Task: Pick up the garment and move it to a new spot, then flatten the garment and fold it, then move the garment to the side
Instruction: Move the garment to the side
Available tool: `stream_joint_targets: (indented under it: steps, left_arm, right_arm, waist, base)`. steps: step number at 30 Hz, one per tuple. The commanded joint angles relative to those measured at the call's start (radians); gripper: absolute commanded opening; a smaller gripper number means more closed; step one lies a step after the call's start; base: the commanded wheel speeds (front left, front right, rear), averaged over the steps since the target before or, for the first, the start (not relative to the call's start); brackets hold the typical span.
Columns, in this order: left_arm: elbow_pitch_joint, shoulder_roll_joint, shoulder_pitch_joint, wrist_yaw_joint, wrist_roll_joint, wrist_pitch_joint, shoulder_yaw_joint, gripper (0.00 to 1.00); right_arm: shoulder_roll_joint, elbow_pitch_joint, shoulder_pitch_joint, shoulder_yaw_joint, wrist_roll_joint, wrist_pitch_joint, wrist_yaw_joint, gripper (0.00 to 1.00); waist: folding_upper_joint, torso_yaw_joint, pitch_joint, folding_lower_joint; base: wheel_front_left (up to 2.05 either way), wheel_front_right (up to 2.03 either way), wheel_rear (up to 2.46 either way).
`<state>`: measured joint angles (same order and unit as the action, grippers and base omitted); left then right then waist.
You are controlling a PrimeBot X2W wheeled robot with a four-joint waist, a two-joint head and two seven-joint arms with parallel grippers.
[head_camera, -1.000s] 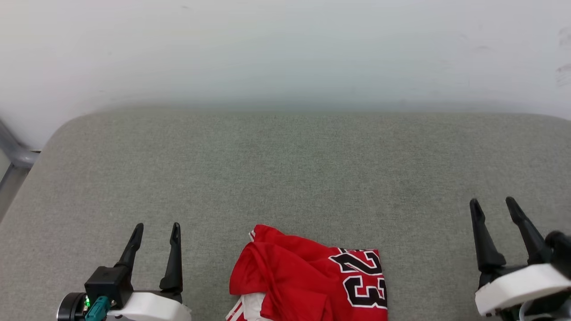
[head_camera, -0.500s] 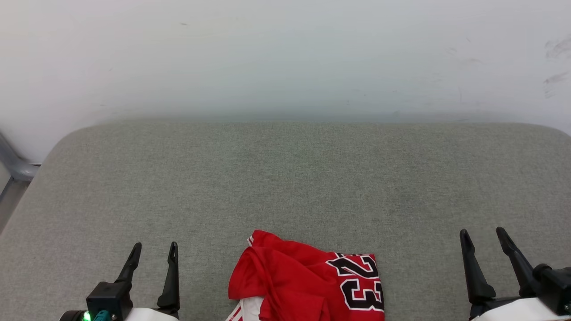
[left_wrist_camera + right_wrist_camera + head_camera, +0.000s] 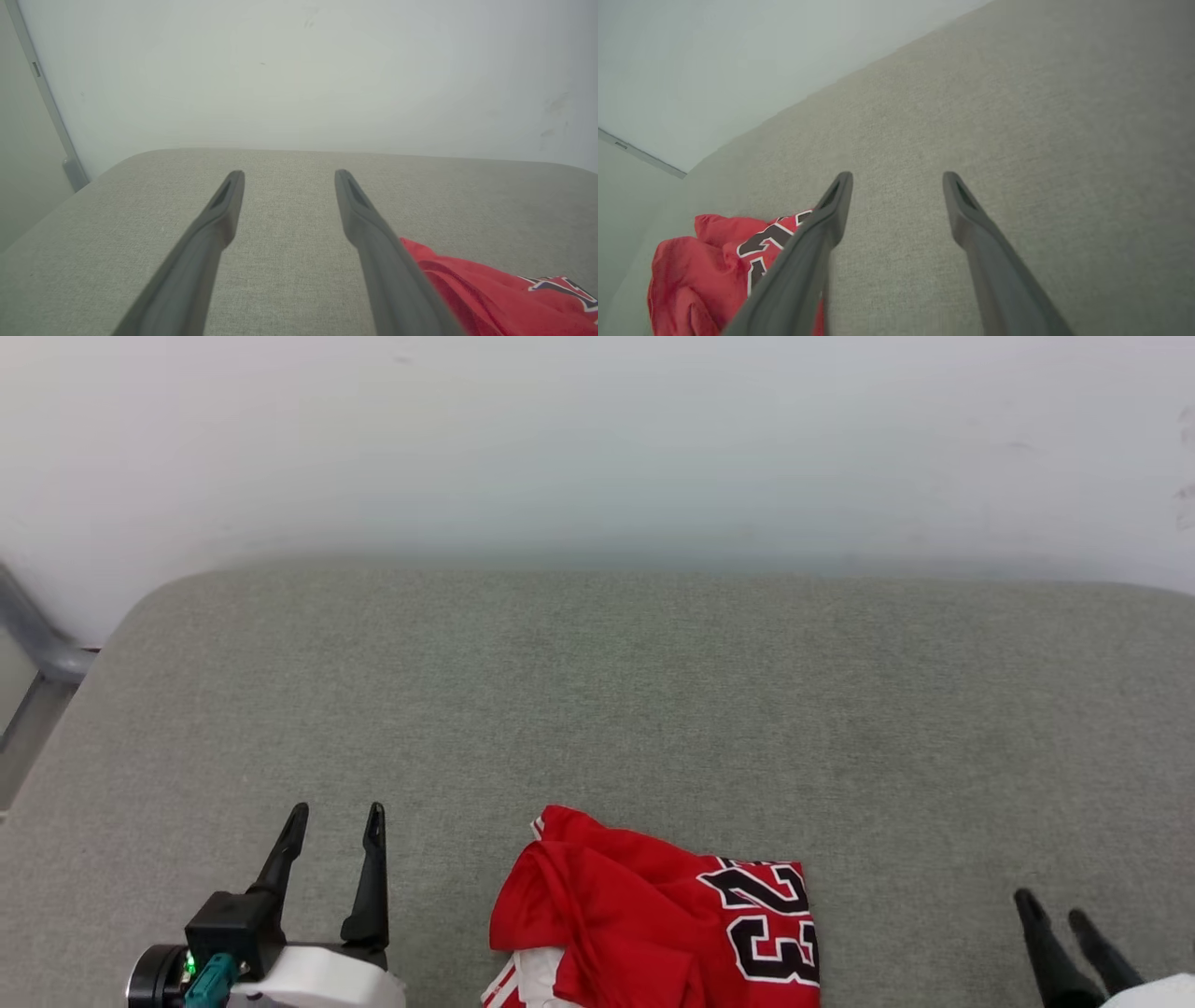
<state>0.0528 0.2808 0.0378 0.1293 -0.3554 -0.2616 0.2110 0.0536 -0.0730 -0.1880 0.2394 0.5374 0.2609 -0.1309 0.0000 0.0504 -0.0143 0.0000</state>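
The garment (image 3: 653, 924), a red jersey with black-and-white numbers and a bit of white striped trim, lies crumpled at the near middle of the grey padded surface (image 3: 597, 709). It also shows at the lower right of the left wrist view as the garment (image 3: 490, 298), and at the lower left of the right wrist view as the garment (image 3: 705, 270). My left gripper (image 3: 336, 814) stands open to its left, apart from it. Far off on the garment's right, at the bottom corner, my right gripper (image 3: 1053, 907) is open. Nothing is between either pair of fingers.
A pale wall (image 3: 597, 448) rises behind the grey surface. A grey metal frame bar (image 3: 37, 653) stands past its left edge. Wide bare fabric lies beyond and to both sides of the garment.
My right gripper has drawn back toward the lower right corner of the head view. The head view itself has shifted a little; the garment lies as before. The left gripper holds its place.
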Motion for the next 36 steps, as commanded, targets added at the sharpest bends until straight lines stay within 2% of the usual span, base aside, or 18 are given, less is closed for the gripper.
stream_joint_targets:
  steps: [1, 6, 11, 17, 25, 26, 27, 28, 36]
  left_arm:
    - [-0.001, 0.000, -0.012, -0.005, 0.003, -0.004, -0.001, 1.00]
    - [-0.010, -0.026, -0.058, -0.017, 0.018, -0.004, -0.003, 1.00]
    - [-0.009, -0.057, -0.098, -0.035, 0.034, -0.004, -0.010, 1.00]
    - [-0.004, -0.092, -0.134, -0.063, 0.056, -0.004, -0.020, 1.00]
    - [0.012, -0.132, -0.152, -0.097, 0.086, -0.004, -0.052, 1.00]
    - [0.014, -0.138, -0.155, -0.102, 0.091, -0.004, -0.057, 1.00]
    - [0.016, -0.144, -0.158, -0.103, 0.093, -0.004, -0.062, 1.00]
    - [0.019, -0.148, -0.159, -0.109, 0.098, -0.004, -0.066, 1.00]
    - [0.040, -0.169, -0.125, -0.131, 0.123, -0.004, -0.098, 1.00]
  right_arm:
    - [-0.005, 0.004, -0.007, 0.001, 0.020, 0.010, 0.001, 1.00]
    - [-0.004, 0.052, 0.009, -0.013, 0.147, 0.226, 0.001, 1.00]
    - [0.009, 0.082, 0.054, -0.096, 0.235, 0.368, 0.001, 1.00]
    - [0.056, 0.128, 0.095, -0.188, 0.321, 0.439, 0.001, 1.00]
    - [0.095, 0.215, 0.135, -0.278, 0.308, 0.481, 0.002, 1.00]
    - [0.096, 0.222, 0.138, -0.284, 0.308, 0.480, 0.002, 0.86]
    - [0.095, 0.227, 0.146, -0.289, 0.307, 0.476, 0.002, 0.34]
    - [0.094, 0.231, 0.152, -0.294, 0.307, 0.476, 0.002, 0.00]
    - [0.140, 0.144, 0.198, -0.319, 0.293, 0.431, 0.001, 0.00]
  waist:
    - [0.0000, 0.017, 0.014, 0.0000]
    - [0.0000, 0.050, 0.078, 0.0000]
    - [0.0000, 0.084, 0.138, 0.0000]
    - [0.0000, 0.124, 0.190, 0.0000]
    - [0.0000, 0.150, 0.226, 0.0000]
    - [0.0000, 0.151, 0.227, 0.0000]
    - [0.0000, 0.153, 0.229, 0.0000]
    - [0.0000, 0.154, 0.229, 0.0000]
    - [0.0000, 0.130, 0.176, 0.0000]
  base:
    - [0.00, 0.00, 0.00]
    - [0.00, 0.00, 0.00]
    - [0.00, 0.00, 0.00]
    - [0.00, 0.00, 0.00]
    - [0.00, 0.00, 0.00]
    - [0.00, 0.00, 0.00]
    - [0.00, 0.00, 0.00]
    - [0.00, 0.00, 0.00]
    - [0.00, 0.00, 0.00]
